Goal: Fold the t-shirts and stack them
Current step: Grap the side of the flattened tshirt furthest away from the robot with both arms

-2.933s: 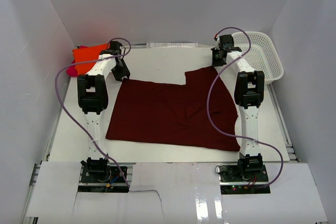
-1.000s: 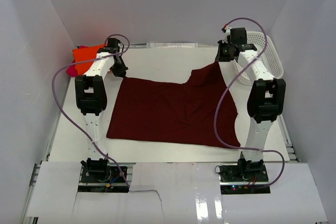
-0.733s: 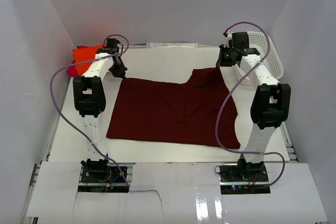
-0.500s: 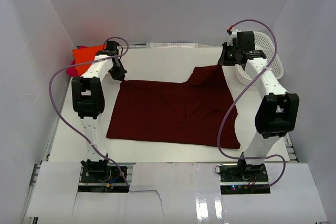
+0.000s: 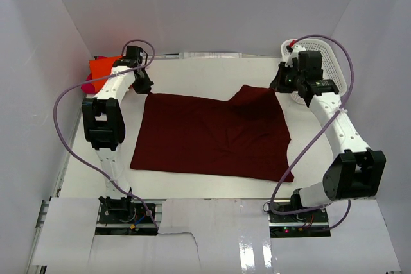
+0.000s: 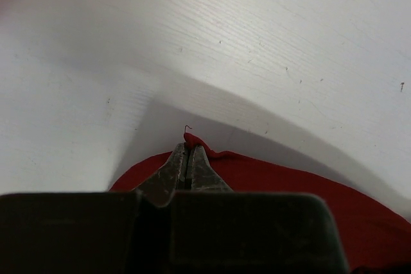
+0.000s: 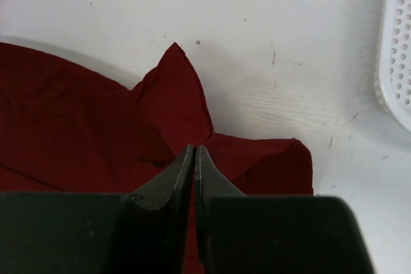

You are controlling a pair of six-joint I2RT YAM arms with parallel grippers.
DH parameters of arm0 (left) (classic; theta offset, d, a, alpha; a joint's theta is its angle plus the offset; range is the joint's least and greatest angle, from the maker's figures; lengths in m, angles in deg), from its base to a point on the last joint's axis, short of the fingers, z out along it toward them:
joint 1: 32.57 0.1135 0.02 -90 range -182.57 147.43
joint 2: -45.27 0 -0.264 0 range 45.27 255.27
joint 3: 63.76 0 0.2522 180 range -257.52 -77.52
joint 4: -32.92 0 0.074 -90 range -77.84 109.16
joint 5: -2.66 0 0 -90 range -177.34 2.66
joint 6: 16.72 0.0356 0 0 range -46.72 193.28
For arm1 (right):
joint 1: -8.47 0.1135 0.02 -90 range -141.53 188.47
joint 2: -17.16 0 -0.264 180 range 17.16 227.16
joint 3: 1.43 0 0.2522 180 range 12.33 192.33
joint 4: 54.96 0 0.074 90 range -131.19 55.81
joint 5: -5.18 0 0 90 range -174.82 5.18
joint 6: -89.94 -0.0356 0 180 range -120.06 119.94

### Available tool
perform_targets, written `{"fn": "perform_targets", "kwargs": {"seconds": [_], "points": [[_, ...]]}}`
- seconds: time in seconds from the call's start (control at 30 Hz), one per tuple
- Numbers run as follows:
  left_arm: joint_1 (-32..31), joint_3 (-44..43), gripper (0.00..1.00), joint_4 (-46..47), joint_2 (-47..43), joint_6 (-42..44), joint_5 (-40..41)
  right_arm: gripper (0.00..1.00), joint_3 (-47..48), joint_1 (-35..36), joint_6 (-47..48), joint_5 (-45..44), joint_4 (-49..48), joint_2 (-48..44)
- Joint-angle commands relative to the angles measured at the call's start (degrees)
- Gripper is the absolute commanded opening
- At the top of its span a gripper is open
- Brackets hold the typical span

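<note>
1. Where the left arm reaches to the far left of the desk (image 5: 205,72), the left pincer (image 5: 148,90) is pressed shut on the far left corner of the maroon t-shirt (image 5: 212,136); the left wrist view shows its two fingers (image 6: 174,170) together, with a small nub of red cloth pinched at their tips
2. The right pincer (image 5: 280,85) is likewise closed, gripping the far right corner of the same shirt; from the right wrist camera the two blades meet with barely a gap, and the cloth bunches in folds around them, one pointed flap lying beyond
3. The maroon t-shirt is spread over the middle of the desk, on the near side of both pincers; its near edge lies flat, while its far right corner is lifted high at the right pincer
4. An orange t-shirt (image 5: 103,67) sits bunched at the far left corner, beside the left arm, with a pink t-shirt (image 5: 86,86) showing at its near left side; both lie apart from the maroon one
5. A white mesh basket (image 5: 335,72) stands at the far right edge, just to the right of the right pincer
6. The desk is white and matt with faint scuffs; plain white walls (image 5: 192,11) close it in on three sides
</note>
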Motion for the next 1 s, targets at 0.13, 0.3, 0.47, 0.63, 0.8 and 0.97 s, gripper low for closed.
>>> {"fn": "perform_targets", "kwargs": {"seconds": [0.13, 0.3, 0.47, 0.63, 0.8, 0.97], "points": [[0.5, 3.8, 0.00, 1.1, -6.2, -0.4, 1.2, 0.08, -6.1, 1.3, -2.8, 0.0, -1.6, -8.6], [1.0, 7.0, 0.00, 1.9, -8.7, -0.9, 0.1, 0.08, -9.0, 1.9, -3.4, 0.4, -1.0, -13.2], [1.0, 9.4, 0.00, 2.9, -11.9, -0.8, 0.1, 0.08, -10.7, 2.0, -3.6, -0.1, 0.6, -16.5], [1.1, 11.3, 0.00, 2.9, -15.0, -0.5, -0.1, 0.08, -12.8, 2.0, -4.3, -0.4, 1.9, -20.2], [1.1, 13.3, 0.00, 2.9, -16.3, -0.3, -0.3, 0.08, -15.0, 2.0, -5.1, 0.7, 3.7, -22.6], [1.1, 18.4, 0.00, 4.4, -19.5, -0.3, -0.3, 0.08, -18.2, 2.0, -6.4, -0.2, 5.6, -26.5]]}}
